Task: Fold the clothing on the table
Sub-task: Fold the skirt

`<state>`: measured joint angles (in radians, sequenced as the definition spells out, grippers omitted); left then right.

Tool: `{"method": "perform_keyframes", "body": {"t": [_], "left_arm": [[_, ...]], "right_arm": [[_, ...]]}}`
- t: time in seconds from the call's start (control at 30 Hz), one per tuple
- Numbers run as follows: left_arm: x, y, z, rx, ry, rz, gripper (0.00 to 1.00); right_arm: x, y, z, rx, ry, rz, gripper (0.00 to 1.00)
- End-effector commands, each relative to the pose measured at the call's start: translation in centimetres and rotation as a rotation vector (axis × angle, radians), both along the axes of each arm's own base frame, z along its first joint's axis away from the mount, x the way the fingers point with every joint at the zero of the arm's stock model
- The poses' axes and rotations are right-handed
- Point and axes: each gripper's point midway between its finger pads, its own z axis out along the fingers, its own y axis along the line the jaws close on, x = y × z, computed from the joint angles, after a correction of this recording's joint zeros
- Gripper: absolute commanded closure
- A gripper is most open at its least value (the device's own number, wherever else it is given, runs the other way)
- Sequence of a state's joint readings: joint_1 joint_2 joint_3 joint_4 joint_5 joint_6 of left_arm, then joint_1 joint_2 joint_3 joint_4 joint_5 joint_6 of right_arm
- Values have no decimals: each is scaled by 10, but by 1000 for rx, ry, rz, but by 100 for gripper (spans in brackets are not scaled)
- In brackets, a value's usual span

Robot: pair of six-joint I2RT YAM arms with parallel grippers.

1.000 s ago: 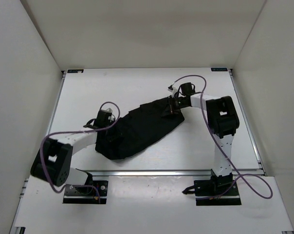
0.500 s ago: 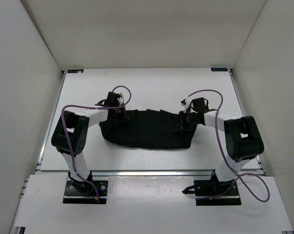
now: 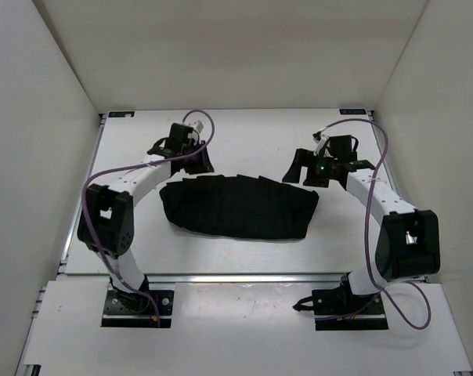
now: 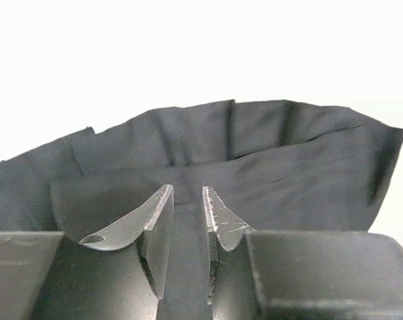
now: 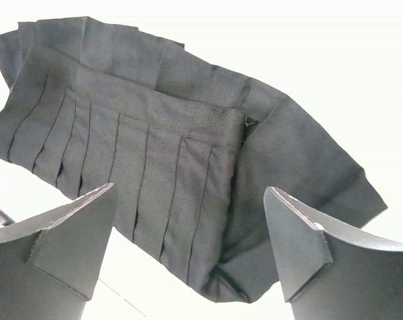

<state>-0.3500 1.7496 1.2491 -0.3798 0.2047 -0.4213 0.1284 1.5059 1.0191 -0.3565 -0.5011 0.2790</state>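
Left gripper (image 3: 199, 160) sits at the skirt's (image 3: 240, 207) far-left corner, just past the far edge in the top view. In the left wrist view the left gripper (image 4: 186, 233) has its jaws parted by a narrow slot, with nothing pinched. Fabric shows through the slot and ahead of the tips. Can't tell if the tips touch the cloth or hang just above it.

The skirt lies flat mid-table (image 3: 244, 129) as a long band running left to right between the two arms. Left end is rounded, right end squarer, and the far edge is stepped by the pleats. In the left wrist view the skirt (image 4: 255, 167) fans out in an arc against the white table (image 4: 188, 47), with one layer lapped over another. In the right wrist view the skirt (image 5: 155, 153) shows a pleated panel lying on top of a plainer layer that sticks out to the right. The table (image 5: 335, 60) is bare around it.

Right gripper (image 3: 303, 172) is at the skirt's far-right corner, near the edge and angled toward it. In the right wrist view the right gripper (image 5: 188, 253) has its jaws spread wide and empty, with the skirt's end framed between them. It looks clear of the cloth. A green light (image 3: 321, 167) is lit on the right wrist. Purple cables (image 3: 375, 149) loop along both arms.
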Motion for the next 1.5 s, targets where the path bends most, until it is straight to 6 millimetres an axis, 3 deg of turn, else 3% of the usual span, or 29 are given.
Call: {"method": "perform_keyframes", "body": {"t": [0.0, 0.07, 0.13, 0.17, 0.3, 0.47, 0.63, 1.0, 1.1, 1.17, 1.2, 1.27, 1.37, 1.47], "left_arm": [[-2, 8, 61, 36, -137, -10, 64], [-8, 17, 56, 31, -128, 9, 70], [-17, 27, 36, 37, -77, 24, 94], [-23, 29, 25, 45, -38, 18, 100], [-51, 29, -11, 92, 59, -18, 100], [-68, 29, -35, 111, 101, -28, 100], [-76, 44, -61, 158, 170, -12, 100], [-94, 31, -99, 143, 281, -56, 100], [-100, 29, -108, 147, 310, -58, 100], [-100, 27, -111, 151, 317, -62, 100], [-103, 23, -112, 144, 329, -71, 100], [-100, 17, -110, 135, 325, -77, 100], [-98, 5, -110, 133, 316, -94, 100], [-96, -12, -113, 108, 317, -107, 100]], "right_arm": [[-11, -26, 4, -137, 41, -93, 11], [-23, -35, -11, -185, 105, -126, 7], [-39, -42, -31, -262, 169, -152, 7], [-42, -44, -34, -277, 181, -157, 7], [-56, -46, -54, -367, 246, -157, 7], [-60, -39, -73, -336, 275, -147, 7], [-58, -28, -78, -215, 256, -155, 7], [-52, 2, -99, -181, 290, -64, 10], [-57, 8, -109, -179, 326, -33, 27], [-58, 10, -116, -174, 338, -26, 54], [-57, 7, -120, -180, 347, -34, 74], [-55, 3, -122, -183, 361, -48, 91], [-48, -11, -116, -215, 346, -73, 100], [-29, -27, -88, -218, 279, -97, 100]]}}
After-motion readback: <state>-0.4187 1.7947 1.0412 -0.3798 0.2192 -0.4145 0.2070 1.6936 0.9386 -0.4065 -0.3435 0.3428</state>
